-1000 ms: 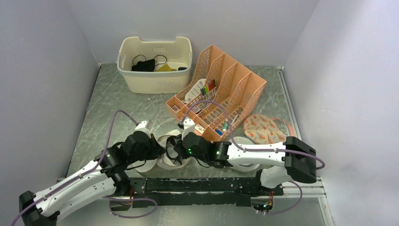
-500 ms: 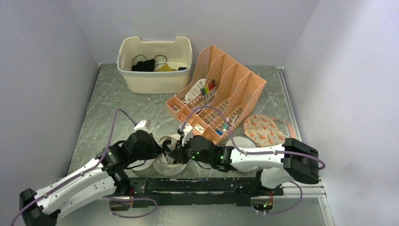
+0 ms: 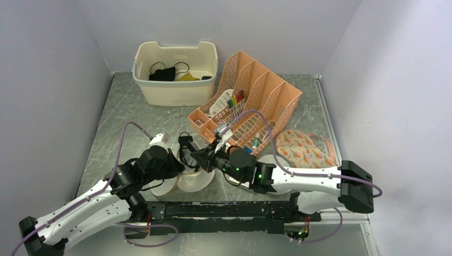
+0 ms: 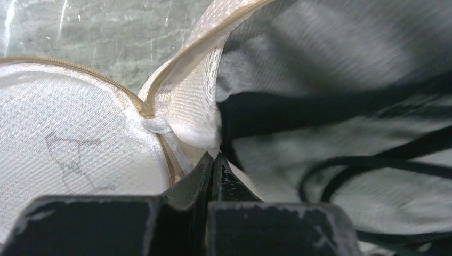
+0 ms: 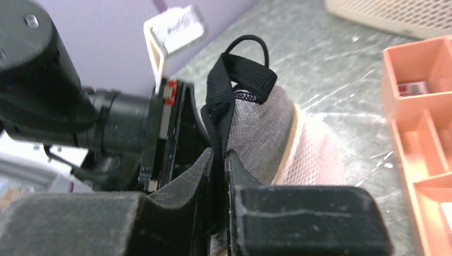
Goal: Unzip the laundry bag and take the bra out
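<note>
**A:** Zipper's undone! The laundry bag lies lower centre on the tabletop, with the left claw pinched tight on its rim seam.

**B:** Right claw is clamped on the bra strap. It's half out, loops trailing inside. Watch the orange organizer crowding just behind.

Right gripper: jaws closed on the bra strap.
Laundry bag: beige-trimmed mesh, just behind the strap.

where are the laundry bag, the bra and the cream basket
laundry bag [image 4: 80,138], left wrist view, on its white mesh panel
bra [image 5: 244,74], right wrist view, on its black strap band
cream basket [image 3: 176,92], top view, on its front wall
</note>
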Controlling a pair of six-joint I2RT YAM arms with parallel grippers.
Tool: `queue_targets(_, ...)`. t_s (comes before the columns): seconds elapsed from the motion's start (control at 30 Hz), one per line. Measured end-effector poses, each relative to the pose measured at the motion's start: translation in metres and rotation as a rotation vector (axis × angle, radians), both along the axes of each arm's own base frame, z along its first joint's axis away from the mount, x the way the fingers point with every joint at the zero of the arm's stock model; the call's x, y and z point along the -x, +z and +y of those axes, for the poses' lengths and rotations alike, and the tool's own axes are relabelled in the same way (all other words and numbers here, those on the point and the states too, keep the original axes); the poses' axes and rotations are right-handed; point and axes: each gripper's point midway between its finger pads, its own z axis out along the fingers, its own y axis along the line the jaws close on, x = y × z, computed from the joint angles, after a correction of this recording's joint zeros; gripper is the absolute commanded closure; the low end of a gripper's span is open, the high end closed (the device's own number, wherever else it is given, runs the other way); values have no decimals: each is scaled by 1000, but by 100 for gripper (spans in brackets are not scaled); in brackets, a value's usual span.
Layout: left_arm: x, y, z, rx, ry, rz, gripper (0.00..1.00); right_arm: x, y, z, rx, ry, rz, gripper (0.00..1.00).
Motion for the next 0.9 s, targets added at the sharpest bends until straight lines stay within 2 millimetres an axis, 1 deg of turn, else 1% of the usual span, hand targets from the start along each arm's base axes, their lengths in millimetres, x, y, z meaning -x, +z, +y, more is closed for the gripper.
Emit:
queue_targets(0.1, 0, 0, 0, -1, -1, 1, 93, -16, 16, -12, -51, -99, -11, 100)
queue_targets(0.17, 0, -1, 0, -4, -1, 2, 93, -33, 14, -15, -51, -166, 10, 100)
queue_targets(0.2, 0, -1, 0, -6, -3, 2, 93, -42, 12, -13, -42, -189, 22, 100)
queue_targets(0.27, 0, -2, 0, -15, -6, 3, 93, -65, 7, -5, -15, -226, 58, 100)
queue_targets(0.33, -1, 0, 0, -22, -9, 3, 93, -83, 5, 4, 0, -229, 84, 100)
queue_targets(0.4, -3, 3, -1, -26, -11, 0, 93, -88, 5, 6, 2, -213, 93, 100)
queue_targets(0.53, -4, 2, -2, -44, -18, 4, 93, -78, 10, 10, -19, -152, 123, 100)
queue_targets(0.6, -4, 1, -3, -50, -21, 5, 93, -76, 15, 8, -42, -144, 148, 100)
queue_targets(0.67, -5, 0, -4, -51, -23, 4, 93, -81, 22, 1, -77, -160, 177, 100)
queue_targets(0.73, -6, 1, -6, -46, -23, 0, 93, -92, 28, -8, -120, -207, 218, 100)
queue_targets(0.83, -8, 1, -8, -43, -27, -3, 93, -104, 25, -14, -136, -265, 271, 100)
queue_targets(0.9, -9, 0, -9, -50, -30, -1, 93, -111, 23, -11, -128, -292, 301, 100)
